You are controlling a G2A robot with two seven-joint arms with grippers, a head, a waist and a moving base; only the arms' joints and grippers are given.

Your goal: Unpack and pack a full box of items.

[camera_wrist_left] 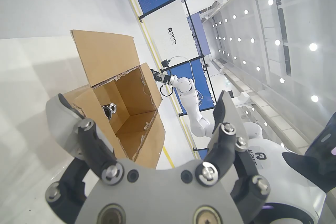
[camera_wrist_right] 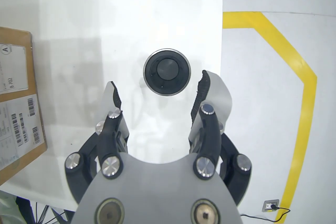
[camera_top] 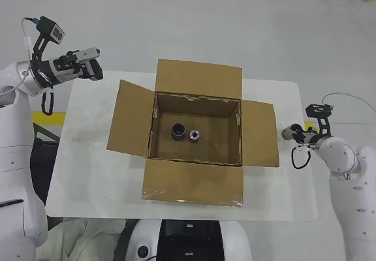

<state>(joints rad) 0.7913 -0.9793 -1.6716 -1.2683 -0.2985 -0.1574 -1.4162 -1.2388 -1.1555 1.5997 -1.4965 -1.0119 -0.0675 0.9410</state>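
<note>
Brown corrugated cardboard box (camera_top: 194,186) sits mid-way across the white desk (camera_top: 87,176), all four flaps folded out so its inside can be reached from above. Its rim edges look torn and ragged, and one side flap carries printed labels. On its floor lie a short dark cylinder (camera_top: 177,132) and, just beside it, a small silvery ring-shaped part (camera_top: 194,136), so the unpacking looks unfinished. On the desk to the box's right, apart from the flap, rests an upright metal cylinder with a black top (camera_wrist_right: 167,72). The right tool (camera_wrist_right: 158,83) hangs above this cylinder with fingers spread on either side, gripping nothing; whether to pick or after placing, I cannot tell. The left tool (camera_top: 96,64), likewise spread and empty, is held over the desk's far left corner, probably parked clear of the box.
</note>
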